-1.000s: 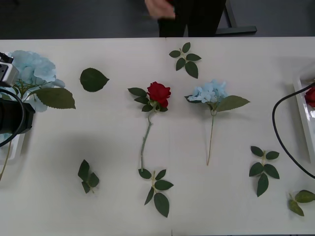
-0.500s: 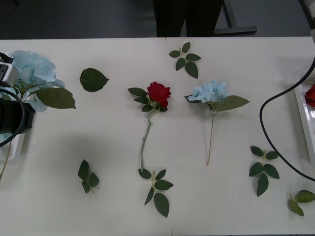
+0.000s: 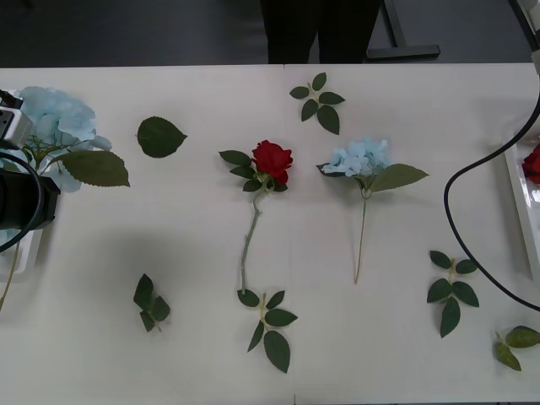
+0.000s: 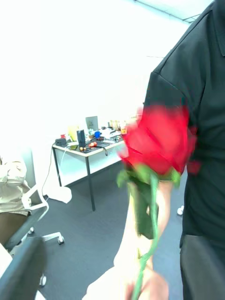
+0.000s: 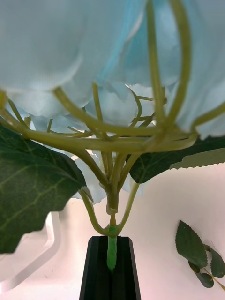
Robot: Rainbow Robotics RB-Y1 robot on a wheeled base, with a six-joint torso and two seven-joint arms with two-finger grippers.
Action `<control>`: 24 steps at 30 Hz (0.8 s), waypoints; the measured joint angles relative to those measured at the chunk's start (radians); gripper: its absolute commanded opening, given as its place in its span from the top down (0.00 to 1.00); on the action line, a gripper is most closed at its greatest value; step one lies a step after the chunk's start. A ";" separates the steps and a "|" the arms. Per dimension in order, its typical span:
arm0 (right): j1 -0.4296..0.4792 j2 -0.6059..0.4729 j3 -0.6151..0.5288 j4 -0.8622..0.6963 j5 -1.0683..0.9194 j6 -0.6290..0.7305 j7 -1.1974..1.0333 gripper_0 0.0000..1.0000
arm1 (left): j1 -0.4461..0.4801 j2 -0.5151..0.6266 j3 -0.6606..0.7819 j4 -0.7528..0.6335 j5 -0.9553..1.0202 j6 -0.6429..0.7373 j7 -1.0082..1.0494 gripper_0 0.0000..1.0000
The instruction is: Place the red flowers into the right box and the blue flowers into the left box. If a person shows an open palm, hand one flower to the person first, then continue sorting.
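Black fingers of the left gripper are seen pressed together on the green stem of a blue flower, so that the pale head and its big leaves stand up above the wrist. In the front view that same bloom is held at the table's left edge, just over the white rim of the left box, which suggests it is being carried there for release. The left arm is kept well above the table and near the robot, with its dark wrist body over the box.

A red flower is held upright by its stem in the right wrist view, in front of a person in a black shirt, with a person's hand close under the stem. Judging by this, the rose is being handed over. The right gripper's fingers are open, not closed on the stem. The right arm is raised and stretched past the table's far right corner.

On the table another red flower and another blue flower lie unsorted, and one rose rests in the right box.
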 measured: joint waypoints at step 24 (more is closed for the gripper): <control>0.172 -0.114 0.175 -0.017 0.099 0.625 -0.373 0.04 | 0.000 0.000 0.000 0.000 0.000 0.000 0.000 1.00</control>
